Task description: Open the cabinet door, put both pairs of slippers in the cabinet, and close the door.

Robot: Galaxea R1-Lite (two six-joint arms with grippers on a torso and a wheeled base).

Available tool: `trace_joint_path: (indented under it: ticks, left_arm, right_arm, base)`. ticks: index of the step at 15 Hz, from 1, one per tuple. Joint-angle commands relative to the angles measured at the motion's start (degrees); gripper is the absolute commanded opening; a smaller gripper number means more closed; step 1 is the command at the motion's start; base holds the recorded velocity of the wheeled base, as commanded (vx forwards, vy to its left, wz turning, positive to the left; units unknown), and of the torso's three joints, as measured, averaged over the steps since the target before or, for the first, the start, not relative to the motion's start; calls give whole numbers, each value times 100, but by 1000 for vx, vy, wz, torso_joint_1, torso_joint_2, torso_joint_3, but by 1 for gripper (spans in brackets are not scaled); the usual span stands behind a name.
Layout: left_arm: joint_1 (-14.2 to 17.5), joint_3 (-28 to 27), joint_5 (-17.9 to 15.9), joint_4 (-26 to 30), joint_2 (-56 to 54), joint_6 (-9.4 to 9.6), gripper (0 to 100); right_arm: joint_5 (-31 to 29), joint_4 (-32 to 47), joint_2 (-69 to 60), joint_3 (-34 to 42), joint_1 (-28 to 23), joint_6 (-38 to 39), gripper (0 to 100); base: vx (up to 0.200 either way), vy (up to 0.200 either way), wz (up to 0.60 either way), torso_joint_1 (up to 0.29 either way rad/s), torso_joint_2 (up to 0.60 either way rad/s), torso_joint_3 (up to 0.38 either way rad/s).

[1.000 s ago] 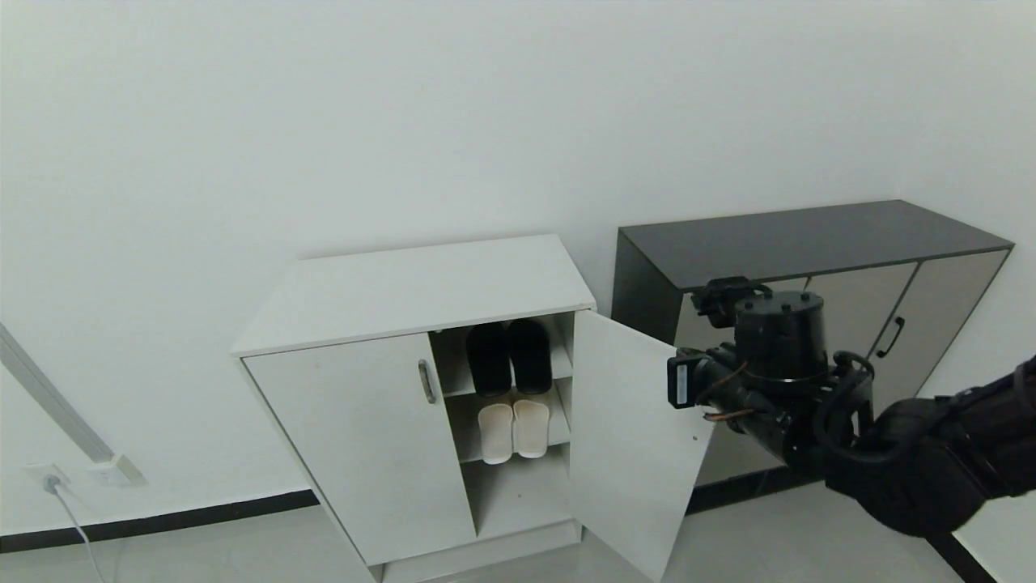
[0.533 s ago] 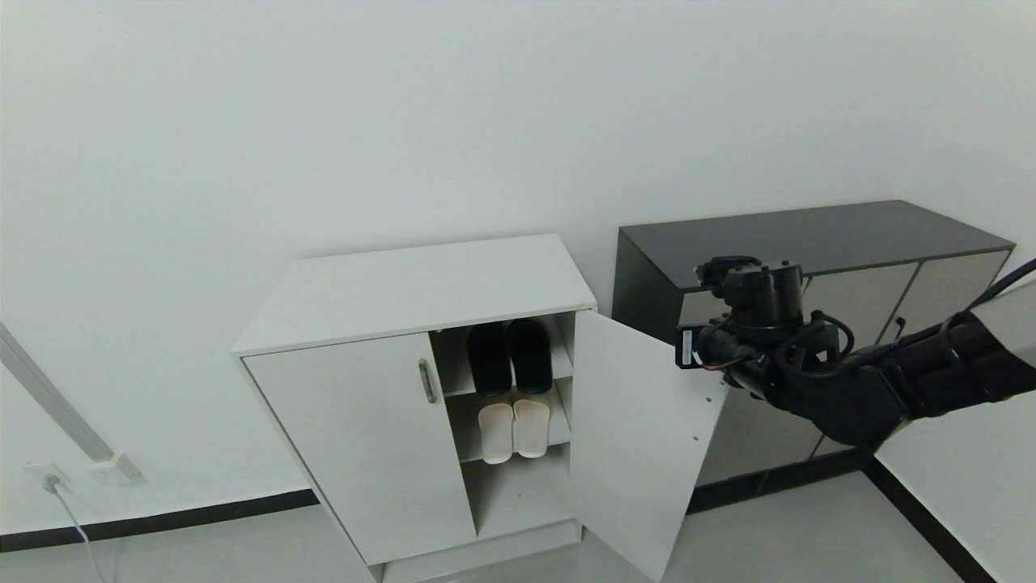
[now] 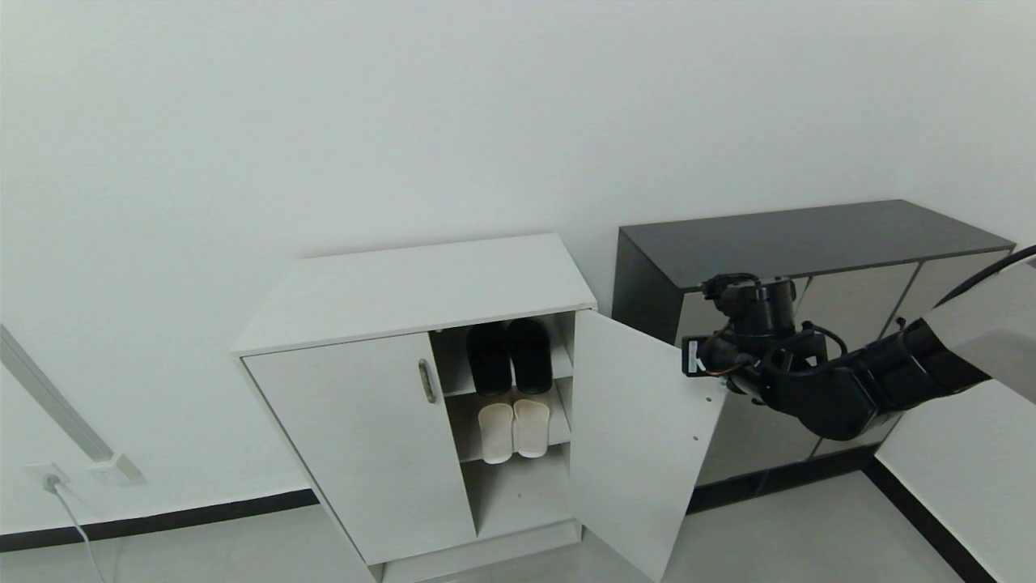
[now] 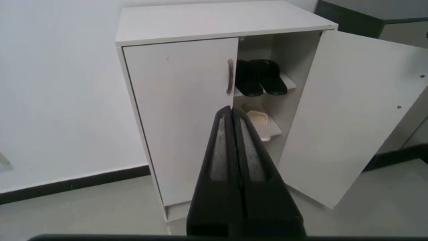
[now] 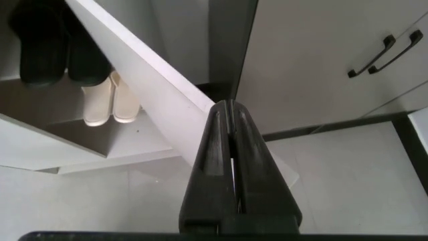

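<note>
The white cabinet (image 3: 413, 287) stands against the wall with its right door (image 3: 639, 429) swung open and its left door (image 3: 364, 437) closed. Black slippers (image 3: 510, 355) sit on the upper shelf and white slippers (image 3: 512, 429) on the shelf below. My right arm (image 3: 809, 380) is at the outer side of the open door, near its free edge. In the right wrist view my right gripper (image 5: 231, 107) is shut and empty, just over the door (image 5: 154, 80). My left gripper (image 4: 231, 112) is shut and empty, held back in front of the cabinet (image 4: 180, 107).
A dark sideboard (image 3: 809, 231) with grey doors stands right of the cabinet, close behind the open door. A white surface (image 3: 963, 453) lies at the lower right. A wall socket with a cable (image 3: 48, 478) is at the lower left.
My right arm has stretched away from the camera toward the open door's outer side. The door's free edge has not visibly shifted. The slippers have not moved.
</note>
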Motion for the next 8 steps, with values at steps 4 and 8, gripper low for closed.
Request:
trace_joint_path:
  ticks: [4, 8]
  left_arm:
    - [1, 1, 2, -1, 0, -2, 0]
    - [1, 1, 2, -1, 0, -2, 0]
  right_arm:
    - [-1, -1, 230, -154, -50, 1, 0]
    - [-1, -1, 318, -234, -50, 1, 0]
  base:
    - [0, 0, 0, 0, 0, 0]
    - [0, 0, 0, 0, 0, 0]
